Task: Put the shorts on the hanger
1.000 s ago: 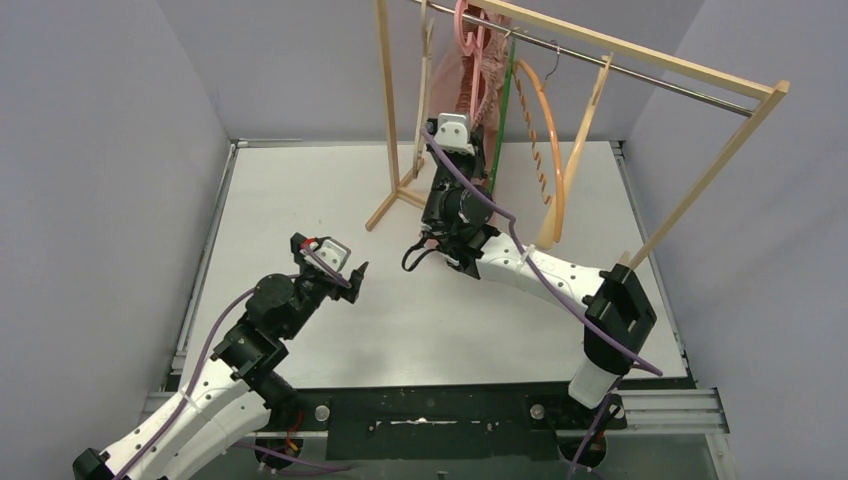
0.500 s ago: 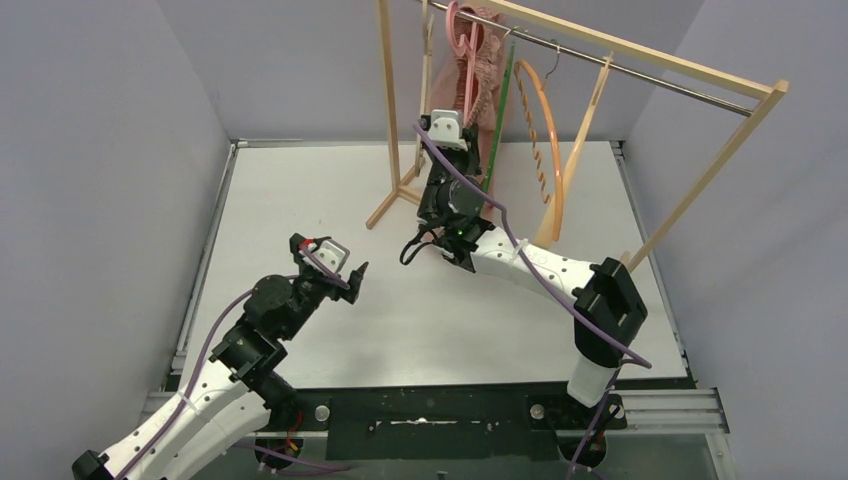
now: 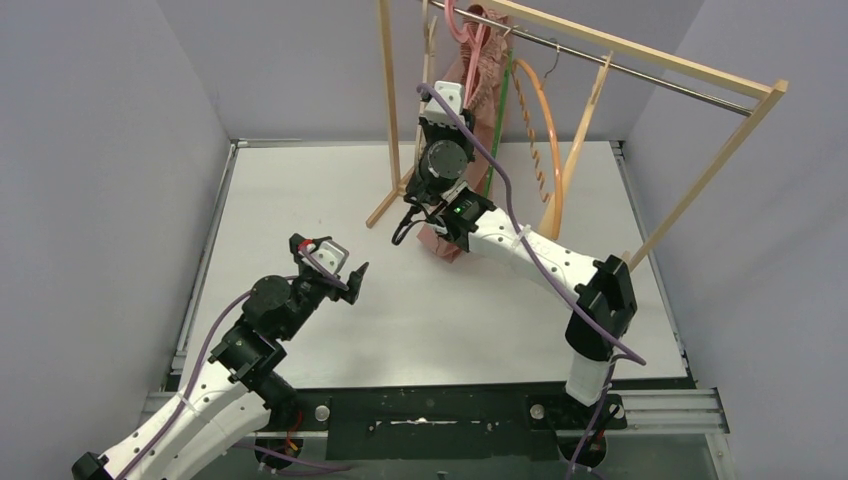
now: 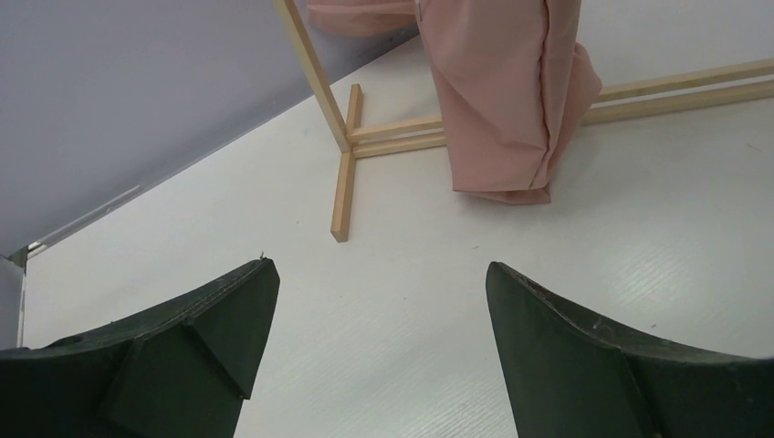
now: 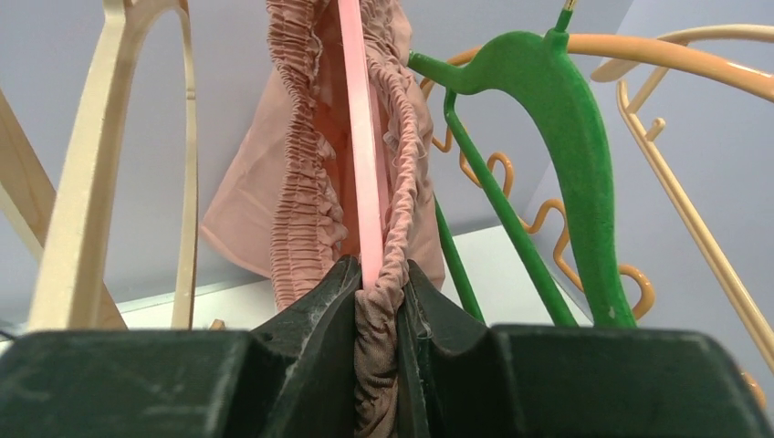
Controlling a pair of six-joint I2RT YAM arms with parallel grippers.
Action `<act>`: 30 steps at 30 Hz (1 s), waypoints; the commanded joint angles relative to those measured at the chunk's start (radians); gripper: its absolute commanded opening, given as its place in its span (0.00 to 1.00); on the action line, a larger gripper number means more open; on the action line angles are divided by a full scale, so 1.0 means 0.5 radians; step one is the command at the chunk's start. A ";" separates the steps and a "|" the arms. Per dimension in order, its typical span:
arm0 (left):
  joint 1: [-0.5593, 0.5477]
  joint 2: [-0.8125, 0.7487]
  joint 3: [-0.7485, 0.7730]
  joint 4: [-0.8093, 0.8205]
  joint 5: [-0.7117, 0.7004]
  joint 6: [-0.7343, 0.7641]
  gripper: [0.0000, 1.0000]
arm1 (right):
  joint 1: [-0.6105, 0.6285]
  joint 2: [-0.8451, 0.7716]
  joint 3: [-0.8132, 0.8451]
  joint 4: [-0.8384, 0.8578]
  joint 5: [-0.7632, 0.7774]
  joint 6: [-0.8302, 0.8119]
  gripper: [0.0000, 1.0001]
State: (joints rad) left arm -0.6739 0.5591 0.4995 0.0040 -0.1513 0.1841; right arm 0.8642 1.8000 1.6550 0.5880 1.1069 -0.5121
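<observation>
**A:** Right gripper [image 5: 379, 285] is up at the rack [image 3: 386, 110], fingers pinched tight on the gathered waistband of the shorts [image 5: 301, 182], and the pink hanger [image 5: 361, 137] bar runs down into the same pinch!

**B:** The shorts are draped on that hanger, waistband bunched either side of the bar. Its hook is up at the rail [image 3: 660, 78], cloth falling straight down.

**A:** Right down to the table [image 3: 300, 190] by the rack's foot. Touching or not, I can't tell.

**B:** Neighbours in the wrist view: green hanger [image 5: 566, 119] just beside on the right, orange hanger [image 5: 657, 44] beyond it, beige hanger [image 5: 78, 201] on the left.

**A:** And the left gripper [image 4: 379, 269]?

**B:** Well apart from the rack, hovering well above the table, jaws spread wide
</observation>
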 commanded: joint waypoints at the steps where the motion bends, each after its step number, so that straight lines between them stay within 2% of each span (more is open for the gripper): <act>1: 0.012 -0.023 0.013 0.114 0.038 -0.023 0.85 | 0.000 -0.048 0.123 -0.109 0.078 0.272 0.00; 8: 0.019 -0.003 0.015 0.130 0.065 -0.027 0.85 | 0.045 0.051 0.240 0.031 0.187 0.127 0.00; 12: 0.028 0.001 0.014 0.132 0.081 -0.036 0.85 | 0.125 0.051 0.265 0.058 0.197 0.071 0.12; 17: 0.031 -0.001 0.012 0.130 0.076 -0.034 0.85 | 0.222 -0.026 0.256 -0.082 0.186 0.130 0.46; 21: 0.033 -0.004 0.013 0.122 0.061 -0.038 0.85 | 0.250 -0.128 0.243 -0.399 0.183 0.351 0.65; 26: 0.035 0.001 0.021 0.115 0.034 -0.061 0.85 | 0.276 -0.263 0.224 -0.902 0.124 0.723 0.80; 30: 0.039 0.013 0.044 0.118 -0.055 -0.136 0.85 | 0.286 -0.393 0.198 -1.291 0.079 0.995 0.88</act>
State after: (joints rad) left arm -0.6628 0.5644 0.4995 0.0040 -0.1318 0.1585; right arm 0.9966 1.7031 1.7374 0.1688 1.1736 -0.2024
